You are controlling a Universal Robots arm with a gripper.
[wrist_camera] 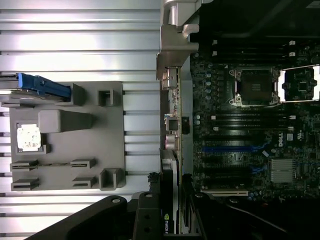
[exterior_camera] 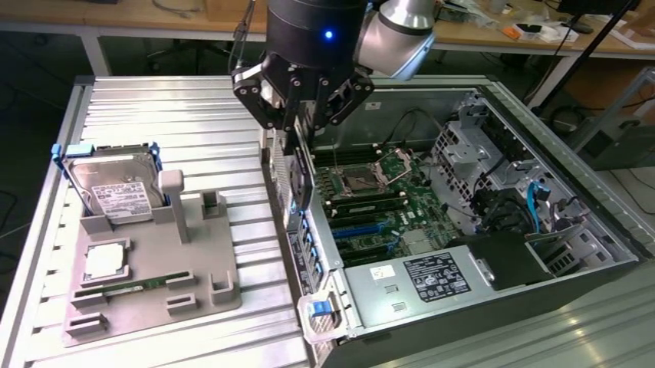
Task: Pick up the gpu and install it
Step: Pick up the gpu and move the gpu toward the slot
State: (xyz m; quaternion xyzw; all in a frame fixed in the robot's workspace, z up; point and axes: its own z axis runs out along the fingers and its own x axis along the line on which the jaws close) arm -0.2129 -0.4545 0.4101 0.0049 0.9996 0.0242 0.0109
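One gripper clamps the graphics card upright, just above the rear edge of the open computer case.

A ribbed metal bench carries two things. A flat grey holder tray rests toward the exterior view's left. An open computer case lies on its side just beside it, toward the exterior view's right.
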